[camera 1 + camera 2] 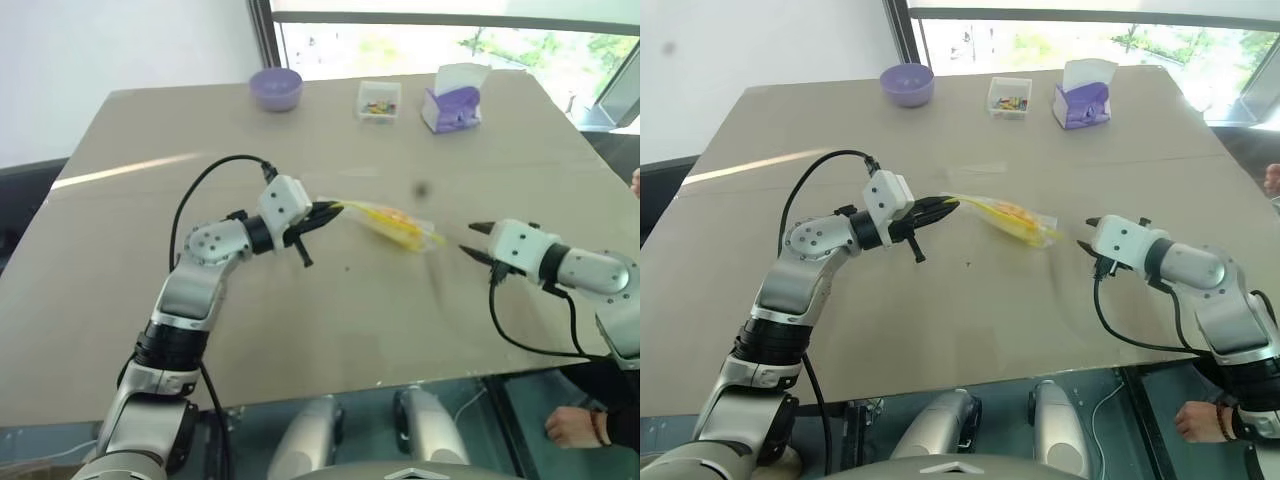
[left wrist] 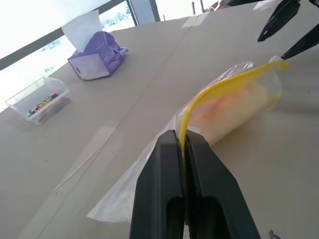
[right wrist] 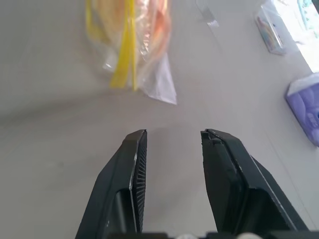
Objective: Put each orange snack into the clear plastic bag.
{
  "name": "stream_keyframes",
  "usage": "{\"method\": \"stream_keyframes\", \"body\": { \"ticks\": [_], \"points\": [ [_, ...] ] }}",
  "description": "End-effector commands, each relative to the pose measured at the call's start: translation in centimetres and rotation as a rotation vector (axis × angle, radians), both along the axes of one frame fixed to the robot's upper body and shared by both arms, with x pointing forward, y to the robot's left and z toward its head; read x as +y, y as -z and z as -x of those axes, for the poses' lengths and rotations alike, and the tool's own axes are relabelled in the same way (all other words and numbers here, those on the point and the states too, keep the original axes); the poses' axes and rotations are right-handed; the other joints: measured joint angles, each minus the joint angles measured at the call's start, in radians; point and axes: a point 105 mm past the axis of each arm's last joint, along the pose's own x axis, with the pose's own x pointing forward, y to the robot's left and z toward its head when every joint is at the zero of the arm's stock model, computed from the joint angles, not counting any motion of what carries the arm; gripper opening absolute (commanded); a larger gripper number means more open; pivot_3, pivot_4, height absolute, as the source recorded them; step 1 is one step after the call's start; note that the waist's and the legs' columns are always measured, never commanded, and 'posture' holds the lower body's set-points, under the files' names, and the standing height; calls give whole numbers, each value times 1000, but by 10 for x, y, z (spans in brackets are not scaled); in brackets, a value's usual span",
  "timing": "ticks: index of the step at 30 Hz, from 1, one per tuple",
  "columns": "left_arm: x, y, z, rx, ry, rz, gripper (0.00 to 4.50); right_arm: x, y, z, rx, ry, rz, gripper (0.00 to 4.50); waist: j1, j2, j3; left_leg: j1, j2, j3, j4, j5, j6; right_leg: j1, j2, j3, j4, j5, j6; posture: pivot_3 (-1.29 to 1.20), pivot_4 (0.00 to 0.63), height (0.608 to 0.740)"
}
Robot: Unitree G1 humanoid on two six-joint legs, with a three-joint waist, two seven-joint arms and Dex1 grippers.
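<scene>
So nearest me, my right gripper (image 3: 172,144) sits just short of the clear plastic bag (image 1: 395,226), jaws parted a moderate way with nothing between them, not touching the bag. My guess is it's moving in to grip the near end of the bag's seal. Further in, my left gripper (image 2: 185,144) is pinched tight on the bag's yellow seal strip (image 2: 224,87), holding that end up, I guess to keep the orange snack (image 2: 234,107) from sliding out. The snack sits inside the bag, mid-table. Far edge has a purple bowl (image 1: 275,88), small clear box (image 1: 379,101), tissue box (image 1: 454,98).
</scene>
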Motion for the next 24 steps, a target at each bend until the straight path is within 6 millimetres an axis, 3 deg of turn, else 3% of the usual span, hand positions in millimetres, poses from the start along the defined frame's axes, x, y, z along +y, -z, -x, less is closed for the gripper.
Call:
{"method": "stream_keyframes", "body": {
  "ticks": [1, 9, 17, 20, 22, 24],
  "points": [
    [-1, -9, 0, -34, 4, 3, 0, 13, -20, 6, -30, -40, -85, 1890, -1, 0, 0, 0, 0, 0, 0, 0, 0, 0, 0, 0, 0, 0, 0, 0, 150, 740],
    [-5, -12, 1, -44, 15, 2, 0, 41, -19, 5, 4, -98, -154, 1890, -1, 0, 0, 0, 0, 0, 0, 0, 0, 0, 0, 0, 0, 0, 0, 0, 150, 740],
    [-5, -14, 2, -52, 9, 5, 0, 45, -14, -2, 35, -76, -169, 1890, 0, 0, 0, 0, 0, 0, 0, 0, 0, 0, 0, 0, 0, 0, 0, 0, 150, 740],
    [-5, -14, 2, -52, 7, 7, 0, 40, -11, -7, 32, -49, -145, 1142, 0, 0, 0, 0, 0, 0, 0, 0, 0, 0, 0, 0, 0, 0, 0, 0, 150, 740],
    [-5, -14, 2, -52, 5, 8, 0, 39, -11, -8, 32, -46, -148, 250, 0, 0, 0, 0, 0, 0, 0, 0, 0, 0, 0, 0, 0, 0, 0, 0, 150, 740],
    [-5, -14, 2, -52, 3, 9, 0, 39, -12, -8, 36, -48, -152, 45, -1, 0, 0, 0, 0, 0, 0, 0, 0, 0, 0, 0, 0, 0, 0, 0, 150, 740]
  ]
}}
